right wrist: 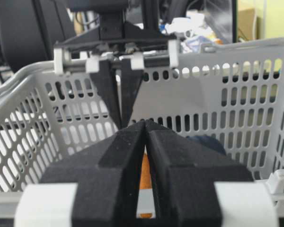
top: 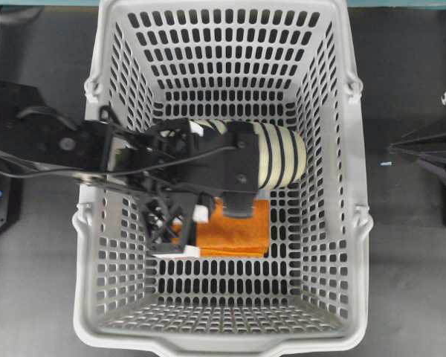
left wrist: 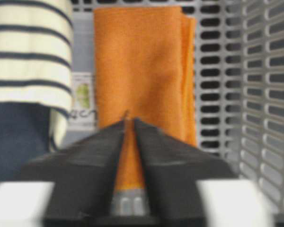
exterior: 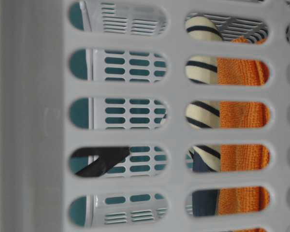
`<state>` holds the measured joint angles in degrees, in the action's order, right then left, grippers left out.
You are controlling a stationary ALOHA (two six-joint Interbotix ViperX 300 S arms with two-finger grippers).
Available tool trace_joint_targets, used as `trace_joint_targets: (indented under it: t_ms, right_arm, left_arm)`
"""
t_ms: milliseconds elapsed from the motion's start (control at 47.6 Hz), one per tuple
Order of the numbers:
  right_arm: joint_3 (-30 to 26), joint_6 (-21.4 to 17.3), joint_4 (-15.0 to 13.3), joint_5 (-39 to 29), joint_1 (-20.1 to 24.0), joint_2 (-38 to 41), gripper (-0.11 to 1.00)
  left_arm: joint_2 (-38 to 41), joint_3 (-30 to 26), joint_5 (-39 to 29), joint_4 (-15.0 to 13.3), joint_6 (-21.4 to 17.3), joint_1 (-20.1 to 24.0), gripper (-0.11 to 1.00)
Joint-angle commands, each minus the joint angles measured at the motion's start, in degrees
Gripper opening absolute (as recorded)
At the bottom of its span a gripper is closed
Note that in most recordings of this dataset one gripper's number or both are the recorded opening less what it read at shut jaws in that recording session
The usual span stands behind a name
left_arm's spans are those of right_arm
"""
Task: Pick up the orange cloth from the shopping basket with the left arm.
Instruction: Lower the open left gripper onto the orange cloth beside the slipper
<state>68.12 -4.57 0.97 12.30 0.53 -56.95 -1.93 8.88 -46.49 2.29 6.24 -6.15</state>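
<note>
A: Nearest the lens in the left wrist view: left gripper (left wrist: 129, 124), tips nearly touching with a thin slit between, nothing pinched. Can't tell if it's parting or clenched.

B: Where's the cloth (left wrist: 142, 71)?

A: Flat on the basket (top: 342, 171) floor, right under those tips. Folded, not lifted. I judge the reach is still under way; the grasp and lift are left.

B: Basket contents, left to right?

A: In the wrist view: 1 striped slipper (left wrist: 28, 52) on the left, a small label (left wrist: 83, 99) on the floor between, then the cloth just beside it, then bare slotted floor up to the right wall. Overhead, the left arm (top: 134, 160) covers most of the slipper and the cloth's near edge.

B: Right gripper (right wrist: 146, 124)?

A: Outside the basket, facing it over the rim. Tips pressed together, holding nothing. Idle, I'd say.
</note>
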Motion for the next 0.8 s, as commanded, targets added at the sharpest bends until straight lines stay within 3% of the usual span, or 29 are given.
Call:
trace_joint_targets:
  t_ms: [0, 147, 252, 777]
  right_arm:
    - [-0.4, 0.0, 0.2, 0.6, 0.0, 0.3, 0.0]
    - [-0.3, 0.0, 0.2, 0.7, 0.0, 0.1, 0.0]
    - [-0.2, 0.0, 0.2, 0.7, 0.0, -0.3, 0.0]
    - [0.5, -0.1, 0.3, 0.8, 0.0, -3.8, 0.0]
  left_arm:
    - [0.7, -2.0, 0.1, 0.2, 0.0, -0.2, 0.22]
    - [1.8, -2.3, 0.2, 0.2, 0.3, -0.1, 0.67]
    - [2.5, -2.1, 0.2, 0.2, 1.8, -0.1, 0.88]
    - [9.1, 1.9, 4.4, 0.2, 4.2, -0.5, 0.9]
